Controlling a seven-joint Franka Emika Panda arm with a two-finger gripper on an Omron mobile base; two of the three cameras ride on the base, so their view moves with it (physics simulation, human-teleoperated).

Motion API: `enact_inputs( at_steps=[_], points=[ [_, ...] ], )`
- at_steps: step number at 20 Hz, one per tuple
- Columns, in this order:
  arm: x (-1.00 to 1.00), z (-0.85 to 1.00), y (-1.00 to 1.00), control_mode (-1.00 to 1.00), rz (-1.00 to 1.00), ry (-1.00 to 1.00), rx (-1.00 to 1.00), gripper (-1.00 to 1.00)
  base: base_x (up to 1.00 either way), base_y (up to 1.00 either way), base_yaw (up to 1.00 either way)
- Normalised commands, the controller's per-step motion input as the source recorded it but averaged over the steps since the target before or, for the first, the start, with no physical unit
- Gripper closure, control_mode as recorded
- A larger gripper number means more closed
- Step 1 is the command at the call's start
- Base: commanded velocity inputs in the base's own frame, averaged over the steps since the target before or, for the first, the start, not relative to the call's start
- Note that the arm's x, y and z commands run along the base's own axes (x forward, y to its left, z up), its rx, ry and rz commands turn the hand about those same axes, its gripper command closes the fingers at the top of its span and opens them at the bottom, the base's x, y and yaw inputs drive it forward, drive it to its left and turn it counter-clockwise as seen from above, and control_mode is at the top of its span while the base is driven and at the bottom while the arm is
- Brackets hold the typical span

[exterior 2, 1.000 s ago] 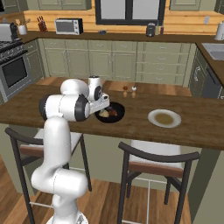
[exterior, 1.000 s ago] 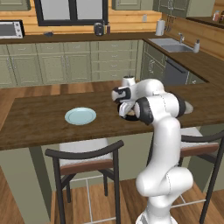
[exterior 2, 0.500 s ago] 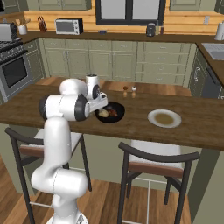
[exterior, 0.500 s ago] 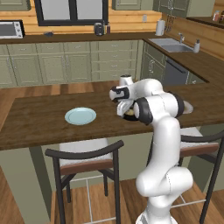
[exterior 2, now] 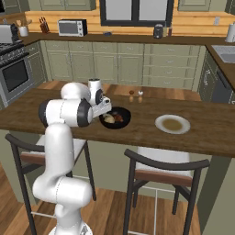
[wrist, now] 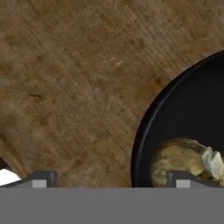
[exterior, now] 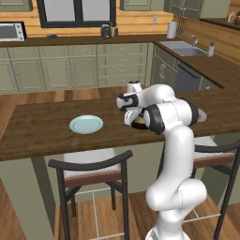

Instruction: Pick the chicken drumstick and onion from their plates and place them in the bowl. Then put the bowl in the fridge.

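Both foods now sit in the bowl (exterior 2: 115,117): from the right base I see the onion (exterior 2: 109,119) beside the chicken drumstick (exterior 2: 119,118). From the left base, my hand (exterior: 131,116) has lifted slightly above the desk (exterior: 42,133). Hand view: fingers (wrist: 41,179) have spread wide, holding nothing; fridge run comes next, I judge

Kitchen, microwave (exterior 2: 72,27), sink (exterior: 185,48), cabinets (exterior 2: 117,66)

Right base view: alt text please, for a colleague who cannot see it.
A glossy black round bowl on the brown wooden counter holds a pale yellowish drumstick and a reddish-brown onion. The white arm's gripper hangs at its rim, jaws open.
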Motion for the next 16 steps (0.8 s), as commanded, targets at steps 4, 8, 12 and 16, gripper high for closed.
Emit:
enact_inputs(
  at_steps=[4,8,12,16],
  points=[
    [0.04,-0.2,0.07,-1.0,0.0,0.0,0.0,-1.0,0.0,0.0,0.0],
    [0.13,-0.43,0.07,-1.0,0.0,0.0,0.0,-1.0,0.0,0.0,0.0],
    [0.25,-0.27,0.0,-1.0,0.0,0.0,0.0,-1.0,0.0,0.0,0.0],
    [0.14,-0.22,-0.08,-1.0,0.0,0.0,0.0,-1.0,0.0,0.0,0.0]
  ],
)
